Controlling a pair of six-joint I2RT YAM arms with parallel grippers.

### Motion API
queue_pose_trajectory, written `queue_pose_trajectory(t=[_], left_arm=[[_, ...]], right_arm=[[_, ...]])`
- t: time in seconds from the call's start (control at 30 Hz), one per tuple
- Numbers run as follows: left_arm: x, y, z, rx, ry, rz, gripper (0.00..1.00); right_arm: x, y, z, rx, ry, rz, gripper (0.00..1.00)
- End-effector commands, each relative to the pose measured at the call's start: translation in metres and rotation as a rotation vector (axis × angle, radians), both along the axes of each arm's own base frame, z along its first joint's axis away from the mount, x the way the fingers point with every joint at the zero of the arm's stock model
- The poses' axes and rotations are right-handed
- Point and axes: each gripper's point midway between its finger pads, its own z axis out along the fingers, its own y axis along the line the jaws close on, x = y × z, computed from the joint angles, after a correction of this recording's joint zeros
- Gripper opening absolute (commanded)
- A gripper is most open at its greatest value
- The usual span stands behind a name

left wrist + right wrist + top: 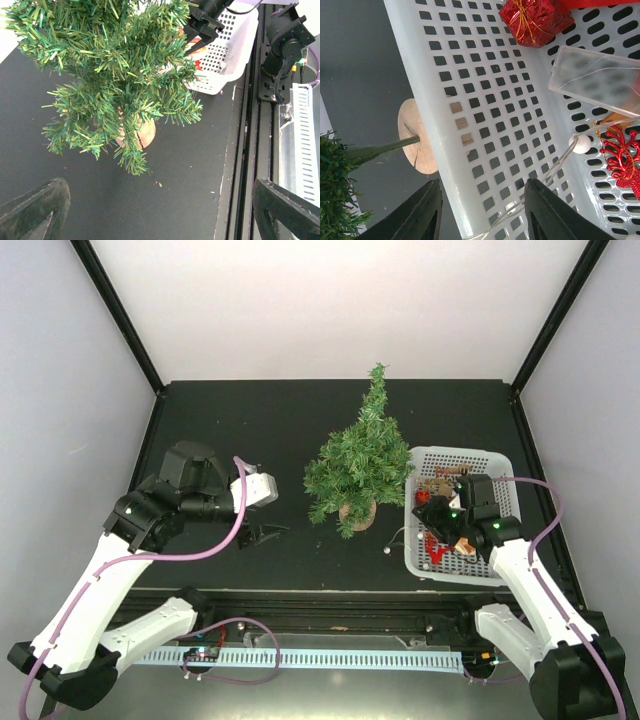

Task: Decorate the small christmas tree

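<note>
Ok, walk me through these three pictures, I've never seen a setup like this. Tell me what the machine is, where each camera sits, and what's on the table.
It is a robot with two white arms bolted at the table's near edge. The overhead picture looks down on both; the other two come from cameras on each wrist.

On the black table stands the small christmas tree, undecorated, beside a white basket of ornaments, including a red gift box and a red glitter ornament.

The left gripper hangs open near the tree, holding nothing. The right gripper is open over the basket's wall, also empty.
</note>
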Motion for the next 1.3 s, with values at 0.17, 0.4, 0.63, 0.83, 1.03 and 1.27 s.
queue_pose_trajectory(t=[0.17,0.4,0.63,0.83,1.03,1.27], left_arm=[[0.004,0.0,-0.003,0.005,-0.016,0.015,0.99],[0.007,-0.002,-0.009,0.021,-0.009,0.014,0.99],[0.01,-0.004,-0.008,0.022,-0.013,0.012,0.99],[0.01,-0.003,-0.008,0.025,-0.019,0.013,0.99],[0.01,-0.003,-0.007,0.025,-0.023,0.014,0.99],[0.01,-0.003,-0.005,0.024,-0.023,0.016,0.99]], right_arm=[[-0.005,-0.022,0.009,-0.179,-0.076,0.042,0.46],[-0.013,-0.052,0.014,-0.401,-0.102,0.073,0.47],[-0.017,-0.043,0.002,-0.379,-0.076,0.116,0.46],[-0.024,-0.028,-0.014,-0.34,-0.038,0.159,0.45],[-0.026,-0.021,-0.032,-0.371,0.014,0.193,0.44],[-0.012,-0.02,-0.034,-0.392,-0.005,0.189,0.44]])
